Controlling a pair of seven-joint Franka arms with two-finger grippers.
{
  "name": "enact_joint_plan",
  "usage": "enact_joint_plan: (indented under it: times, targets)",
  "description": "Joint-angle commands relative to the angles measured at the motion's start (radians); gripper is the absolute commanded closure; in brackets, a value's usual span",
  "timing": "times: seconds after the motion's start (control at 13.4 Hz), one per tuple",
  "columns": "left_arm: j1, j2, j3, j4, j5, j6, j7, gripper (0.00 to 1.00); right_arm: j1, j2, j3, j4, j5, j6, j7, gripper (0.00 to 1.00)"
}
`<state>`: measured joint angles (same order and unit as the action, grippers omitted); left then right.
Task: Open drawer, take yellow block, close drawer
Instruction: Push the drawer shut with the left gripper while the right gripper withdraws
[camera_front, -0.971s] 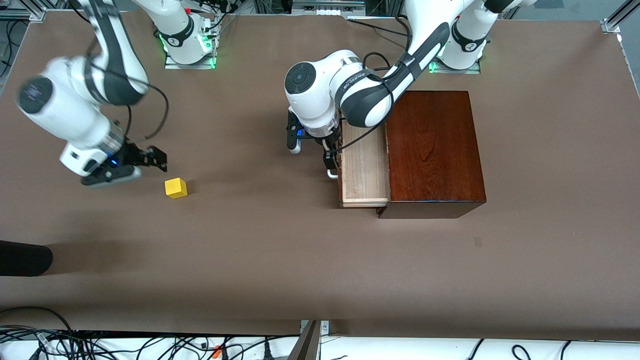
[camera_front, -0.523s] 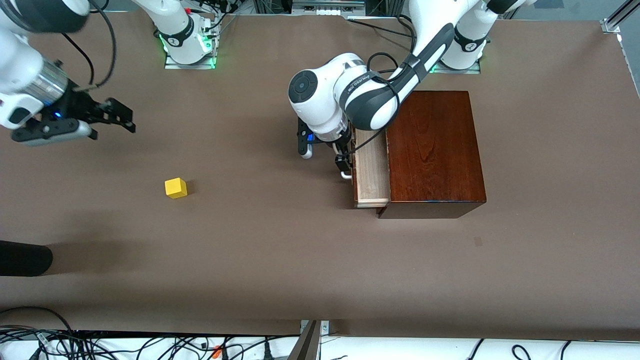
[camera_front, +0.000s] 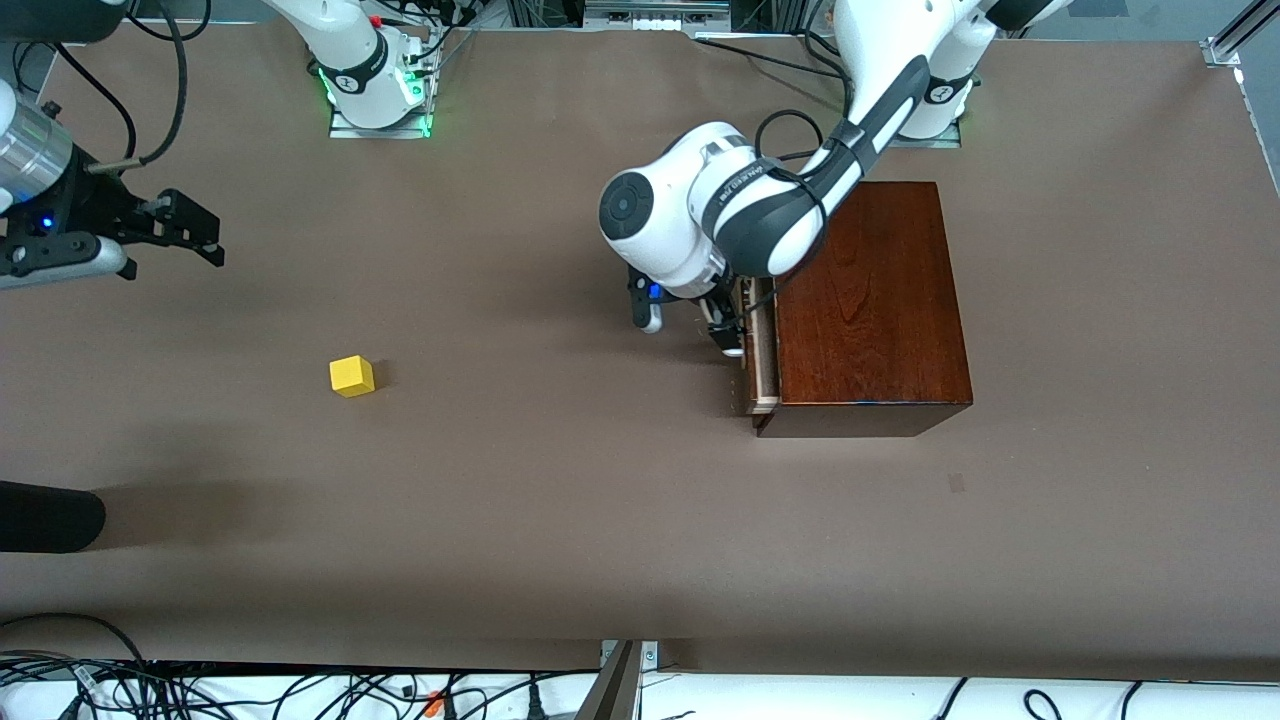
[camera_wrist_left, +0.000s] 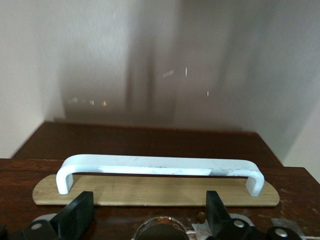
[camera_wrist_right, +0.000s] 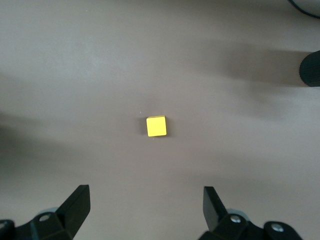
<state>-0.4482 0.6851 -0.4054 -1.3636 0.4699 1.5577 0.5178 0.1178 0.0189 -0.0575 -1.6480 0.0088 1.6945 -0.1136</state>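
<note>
the drawer (camera_front: 757, 355) of the dark wooden box (camera_front: 865, 300) stands open by only a sliver, with the left end effector (camera_front: 688, 320) at its white handle (camera_wrist_left: 159, 167), fingers spread to either side and gripping nothing. the yellow block (camera_front: 351, 376) rests on the brown surface (camera_front: 560, 520), well apart from the box toward the right arm's end. the right end effector (camera_front: 170, 235) hangs raised over that end, fingers spread and empty.

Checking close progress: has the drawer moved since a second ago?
Yes. The drawer has slid nearly fully into the wooden box, pushed by the left end effector.
</note>
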Motion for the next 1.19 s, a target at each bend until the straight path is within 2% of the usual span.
enact_joint_plan:
  times: [0.0, 0.37, 0.52, 0.75, 0.97, 1.12]
  targets:
    - [0.042, -0.033, 0.01, -0.029, 0.064, -0.042, 0.021, 0.0, -0.017, 0.004, -0.004, 0.046, -0.012, -0.068, 0.003, 0.0]
    - [0.054, -0.035, 0.008, -0.043, 0.064, -0.042, 0.016, 0.0, -0.021, 0.012, -0.053, 0.065, -0.004, -0.07, 0.006, 0.0]
    - [0.043, -0.035, 0.007, -0.031, 0.059, -0.033, -0.013, 0.0, -0.012, 0.012, -0.05, 0.066, -0.006, -0.07, 0.005, 0.0]
    - [0.017, -0.035, -0.035, 0.038, 0.039, -0.007, -0.177, 0.0, -0.01, 0.012, -0.048, 0.065, -0.004, -0.072, 0.005, 0.0]
    - [0.014, -0.039, -0.105, 0.116, 0.012, -0.011, -0.452, 0.0, -0.007, 0.01, -0.041, 0.065, -0.006, -0.07, 0.008, 0.0]
    - [0.013, -0.1, -0.113, 0.124, 0.01, -0.014, -0.624, 0.0, -0.006, 0.01, -0.033, 0.068, -0.006, -0.068, 0.008, 0.0]
